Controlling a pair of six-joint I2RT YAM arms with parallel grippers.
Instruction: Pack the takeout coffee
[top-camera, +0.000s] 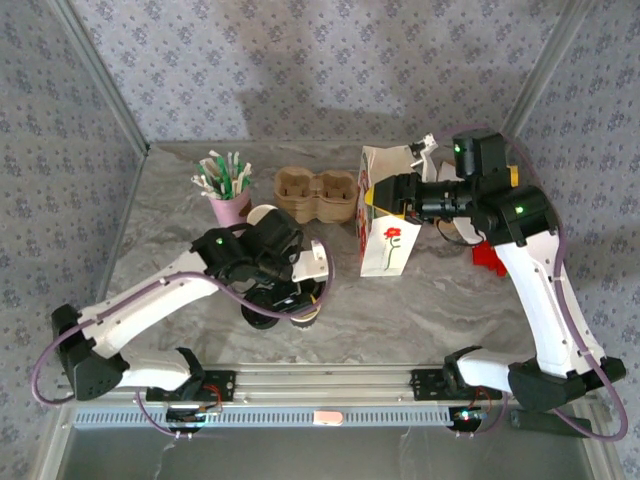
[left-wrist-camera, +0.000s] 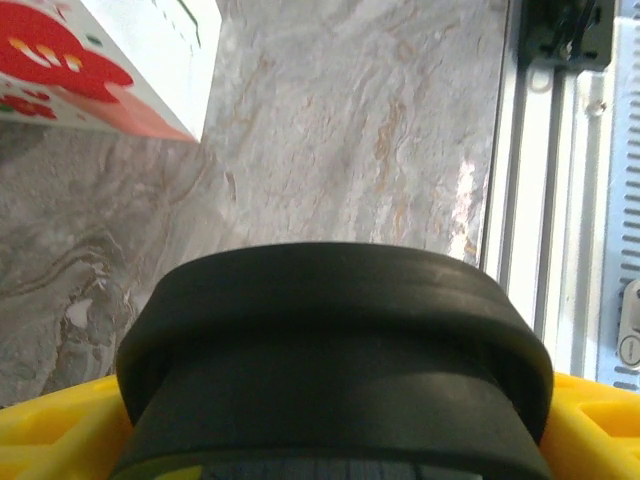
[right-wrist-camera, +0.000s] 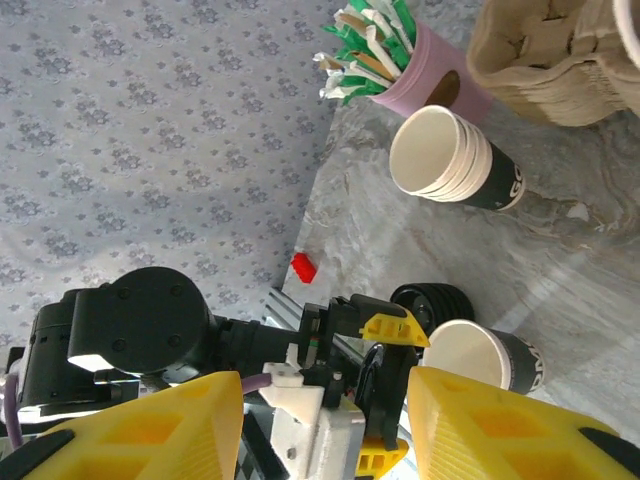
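Observation:
The takeout coffee's cup (right-wrist-camera: 487, 357), a single white paper cup with a dark band, stands on the table with its mouth bare, right beside the left fingers (right-wrist-camera: 396, 327). My left gripper (top-camera: 300, 292) (left-wrist-camera: 335, 440) is shut on a round black lid (left-wrist-camera: 335, 350) (right-wrist-camera: 383, 385), held just above the table near that cup (top-camera: 306, 314). My right gripper (top-camera: 372, 197) (right-wrist-camera: 325, 378) hovers at the top of the white flower-printed bag (top-camera: 386, 240) with its yellow fingers (right-wrist-camera: 150, 430) apart and nothing between them.
A low pile of black lids (top-camera: 260, 316) (right-wrist-camera: 432, 303) lies by the cup. A stack of lidless cups (top-camera: 264, 215) (right-wrist-camera: 445, 160), a pink cup of stirrers (top-camera: 228, 192) (right-wrist-camera: 420, 75) and cardboard carriers (top-camera: 318, 194) stand at the back. A red block (top-camera: 487, 258) lies under the right arm.

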